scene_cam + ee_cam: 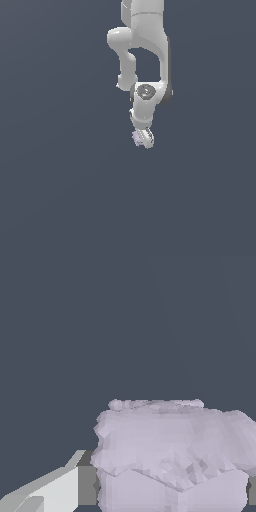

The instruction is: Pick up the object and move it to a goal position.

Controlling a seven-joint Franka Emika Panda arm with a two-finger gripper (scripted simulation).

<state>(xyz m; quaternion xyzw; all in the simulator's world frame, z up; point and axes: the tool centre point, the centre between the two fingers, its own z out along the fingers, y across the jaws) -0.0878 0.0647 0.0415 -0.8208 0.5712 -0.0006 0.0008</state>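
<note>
The object [136, 137] is a tiny pale lilac-pink lump with whitish patches, at the tip of the white arm near the middle of the exterior view. My gripper [143, 138] points down and is shut on it. In the wrist view the object [172, 446] fills the space between the jaws. One white finger [52, 491] with its grey pad presses against the object's side. Only a grey sliver of the other finger [252, 490] shows at the frame edge. I cannot tell whether the object rests on the floor or hangs above it.
The white arm [145, 45] reaches in from the top of the exterior view. A plain dark grey-blue floor [60, 190] lies all around, with no other objects in view.
</note>
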